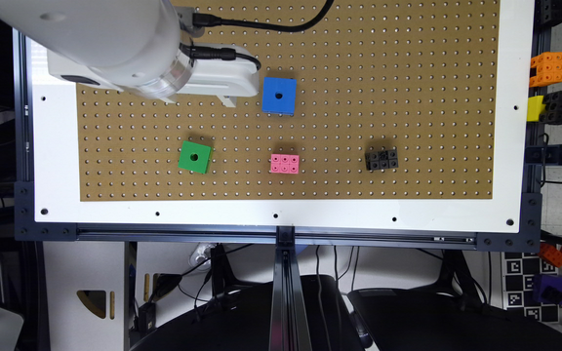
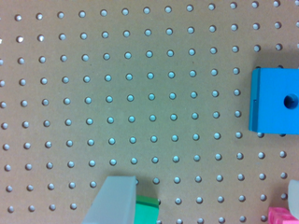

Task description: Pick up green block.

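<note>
Green block (image 1: pixel 195 157): sits on the pegboard (image 1: pixel 408 58) toward the exterior view's left, flat on its base, dark round hole facing up, turned slightly off the line of the board's rows.
Neighbours: the pink brick (image 1: pixel 284 163) lies to its right in the exterior view, well apart; the blue cube (image 1: pixel 279 95) stands farther up the board and to the right; a black brick (image 1: pixel 381 159) lies far to the right.
Gripper (image 1: pixel 226 100): hangs above bare board, beside the blue cube and apart from the green block; in the wrist view one pale finger (image 2: pixel 114 200) overlaps the green block's edge (image 2: pixel 147 210) and a second pale tip shows at the frame's opposite side, so the jaws look spread wide with nothing between them.
Step in hand: judged as the approach, with no grasp yet.
Doing it well: the gripper should likely travel toward the green block until the hole sits midway between the fingers.
Alignment: a small wrist turn to match the block's skew would probably let the pads meet two flat opposite faces.
Descent: best made straight down, only once centred.
Risk: a finger landing on the top face could push or tip the block.
</note>
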Available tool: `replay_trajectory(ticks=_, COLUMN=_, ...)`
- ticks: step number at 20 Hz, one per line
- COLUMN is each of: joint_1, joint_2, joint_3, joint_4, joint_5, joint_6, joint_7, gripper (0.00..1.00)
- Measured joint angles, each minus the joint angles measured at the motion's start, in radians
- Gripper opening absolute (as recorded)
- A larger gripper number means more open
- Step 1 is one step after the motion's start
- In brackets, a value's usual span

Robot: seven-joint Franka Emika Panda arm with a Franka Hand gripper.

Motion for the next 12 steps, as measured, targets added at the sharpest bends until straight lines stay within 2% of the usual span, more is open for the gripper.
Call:
replay_trajectory(ticks=3, joint_1=-0.001, joint_2=0.0, joint_3=0.0, joint_4=-0.001, joint_5=-0.0003, joint_6=0.0, joint_7=0.0, gripper=1.0)
replay_trajectory(ticks=4, joint_1=-0.006, joint_2=0.0, joint_3=0.0, joint_4=-0.001, joint_5=-0.0016, joint_6=0.001, joint_7=-0.001, gripper=1.0)
replay_trajectory(ticks=5, joint_1=-0.013, joint_2=0.001, joint_3=0.0, joint_4=0.0, joint_5=-0.0028, joint_6=0.004, joint_7=-0.006, gripper=1.0)
replay_trajectory(ticks=7, joint_1=-0.042, joint_2=0.008, joint_3=0.0, joint_4=0.01, joint_5=-0.0028, joint_6=0.015, joint_7=-0.035, gripper=1.0)
replay_trajectory(ticks=9, joint_1=-0.067, joint_2=0.032, joint_3=0.0, joint_4=0.041, joint_5=-0.0028, joint_6=0.016, joint_7=-0.06, gripper=1.0)
replay_trajectory(ticks=12, joint_1=-0.092, joint_2=0.097, joint_3=0.0, joint_4=0.116, joint_5=-0.0028, joint_6=0.016, joint_7=-0.084, gripper=1.0)
